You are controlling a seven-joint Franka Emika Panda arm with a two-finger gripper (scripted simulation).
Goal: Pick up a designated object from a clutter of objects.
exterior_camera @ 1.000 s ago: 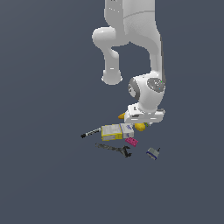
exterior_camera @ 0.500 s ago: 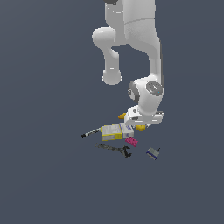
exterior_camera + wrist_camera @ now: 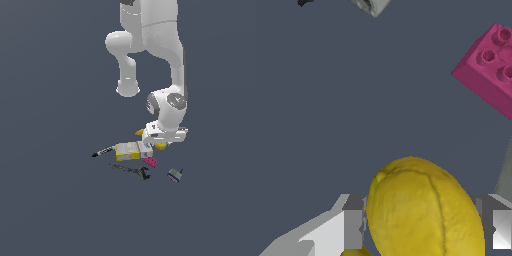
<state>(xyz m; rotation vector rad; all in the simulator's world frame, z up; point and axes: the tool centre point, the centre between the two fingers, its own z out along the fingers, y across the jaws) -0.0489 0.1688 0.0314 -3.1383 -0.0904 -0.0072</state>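
The designated object, a small yellow lemon [image 3: 423,210], lies between my two fingers [image 3: 351,230] in the wrist view, and it fills the gap. In the exterior view only a bit of the lemon [image 3: 161,145] shows under the hand. My gripper [image 3: 161,141] has closed on it, one finger on each side. The clutter of objects lies around it: a yellow-and-white box [image 3: 127,150], a banana tip [image 3: 140,132] behind the hand, and a pink brick [image 3: 150,161].
A black-tipped marker [image 3: 103,151] lies toward the exterior view's left of the box. A dark wrench [image 3: 131,170] and a grey-blue block [image 3: 174,175] lie in front. The pink brick [image 3: 491,70] shows close by in the wrist view.
The hand has come down a little toward the lemon over the last second. The objects have not moved.
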